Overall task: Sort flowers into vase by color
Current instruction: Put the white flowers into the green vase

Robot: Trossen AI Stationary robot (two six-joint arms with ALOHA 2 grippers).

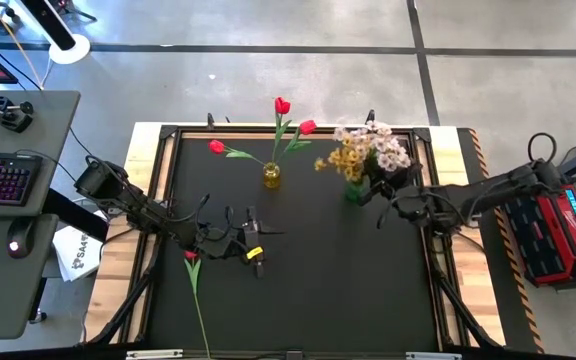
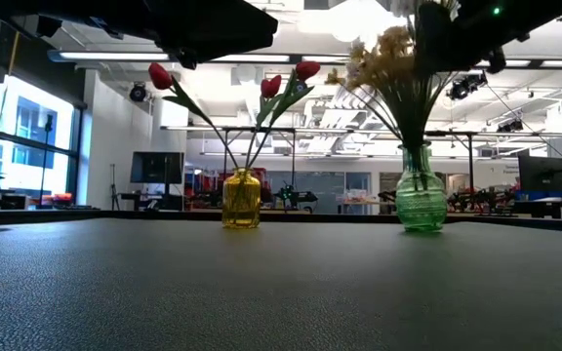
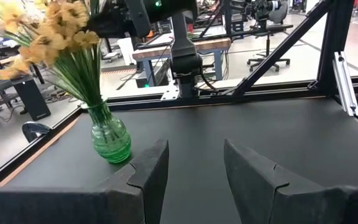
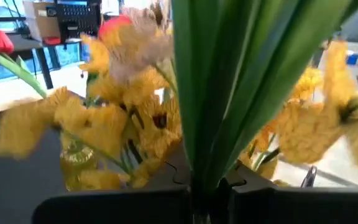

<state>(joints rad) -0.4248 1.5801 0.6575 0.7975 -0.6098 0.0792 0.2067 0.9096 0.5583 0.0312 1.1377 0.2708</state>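
High view: three red tulips (image 1: 282,105) in yellow vase (image 1: 271,177).

Little can be read: a white sheet (image 1: 71,252) lying off the table's edge, beside the left arm and well behind its jaws, carries dark letters that look like "SAA"; other labels are too small to read

A black-topped table (image 1: 308,280) with a pale wooden border is seen, on which a yellow vase (image 1: 271,177) and a green vase (image 1: 353,192) stand well apart near the far edge, while one red tulip (image 1: 194,290) is laid near the front-left edge.
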